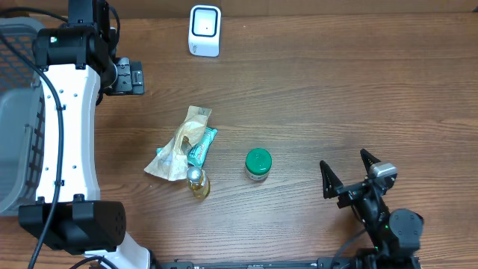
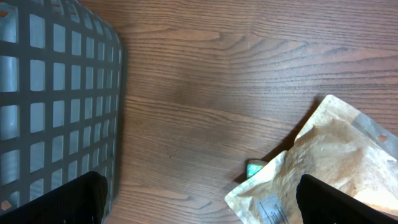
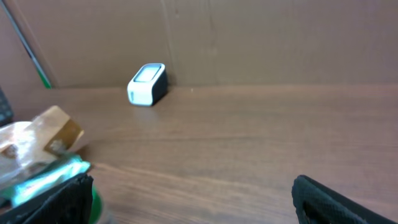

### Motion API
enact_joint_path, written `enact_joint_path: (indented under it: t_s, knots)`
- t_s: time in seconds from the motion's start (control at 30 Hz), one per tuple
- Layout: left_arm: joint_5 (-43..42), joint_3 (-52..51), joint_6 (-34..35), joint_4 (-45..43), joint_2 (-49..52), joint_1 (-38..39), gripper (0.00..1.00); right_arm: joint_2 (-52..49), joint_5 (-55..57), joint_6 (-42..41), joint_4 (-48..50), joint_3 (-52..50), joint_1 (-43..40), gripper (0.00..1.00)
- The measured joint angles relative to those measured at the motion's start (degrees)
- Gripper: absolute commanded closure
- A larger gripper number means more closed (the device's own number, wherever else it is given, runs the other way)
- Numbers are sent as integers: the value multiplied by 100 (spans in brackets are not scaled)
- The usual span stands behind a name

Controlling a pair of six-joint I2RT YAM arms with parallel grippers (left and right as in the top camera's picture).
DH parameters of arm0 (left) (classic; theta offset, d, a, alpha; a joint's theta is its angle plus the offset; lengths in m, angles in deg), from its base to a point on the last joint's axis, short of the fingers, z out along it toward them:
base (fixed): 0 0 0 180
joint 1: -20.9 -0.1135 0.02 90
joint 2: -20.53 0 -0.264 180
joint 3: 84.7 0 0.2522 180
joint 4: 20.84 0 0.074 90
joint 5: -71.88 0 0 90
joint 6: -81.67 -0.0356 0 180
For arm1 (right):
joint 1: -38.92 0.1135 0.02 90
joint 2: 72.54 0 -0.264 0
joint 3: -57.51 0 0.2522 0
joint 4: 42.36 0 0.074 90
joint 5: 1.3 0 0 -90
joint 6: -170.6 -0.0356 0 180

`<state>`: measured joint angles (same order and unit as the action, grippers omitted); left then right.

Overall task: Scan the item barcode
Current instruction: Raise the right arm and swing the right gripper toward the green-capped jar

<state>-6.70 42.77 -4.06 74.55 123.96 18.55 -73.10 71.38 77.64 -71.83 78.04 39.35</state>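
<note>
From above, a rounded white scanner stands top centre on the wood-grain tabletop, likely placed where either arm can reach it. The goods lie mid-frame: a crinkled brown paper pouch, a glossy teal packet and a green-capped jar. Lower right, the right end effector is spread wide, empty. The left wrist view shows the left end effector agape and empty, with a grey lattice basket at frame left and the pouch lower right. The right wrist view faces the scanner.

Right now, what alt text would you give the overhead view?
A small pile of packets and a green-lidded jar lie on a wooden table, with a white scanner at its far edge. The right gripper is open, empty, right of the jar; a grey basket sits far left.
</note>
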Motion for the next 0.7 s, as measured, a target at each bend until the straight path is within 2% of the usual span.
enact_joint_path:
  t_s: [0.17,0.3,0.5,0.7]
  knots:
    - [0,0,0,0,0,0,0,-11,17,-87,-1735,1576,0,0]
    - [0,0,0,2,0,0,0,-155,170,-114,-2730,2796,0,0]
    - [0,0,0,2,0,0,0,-1152,269,-133,-3768,4590,0,0]
    - [0,0,0,2,0,0,0,-2745,120,-136,-5134,6435,0,0]
